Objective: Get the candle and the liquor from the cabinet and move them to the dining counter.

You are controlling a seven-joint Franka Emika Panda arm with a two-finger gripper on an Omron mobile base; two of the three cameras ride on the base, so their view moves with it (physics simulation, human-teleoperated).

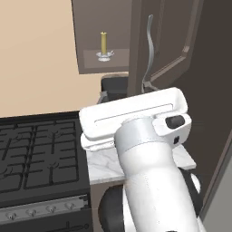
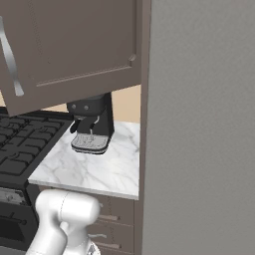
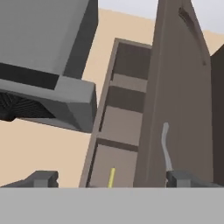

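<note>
On the lowest shelf of the open cabinet [image 1: 107, 63] stands the candle [image 1: 103, 43], upright in its small clear holder, well above the stove [image 1: 36, 154]. Its dark door [image 1: 167, 41] is swung out, with the long silver handle [image 1: 148, 50] at its edge. From the hand view, the pincer [image 3: 111, 178] is open, its two tips wide apart, with the yellow candle stick between them farther away. Below the cabinet, a black coffee machine [image 2: 91, 124] sits on the small marble surface [image 2: 94, 169].
</note>
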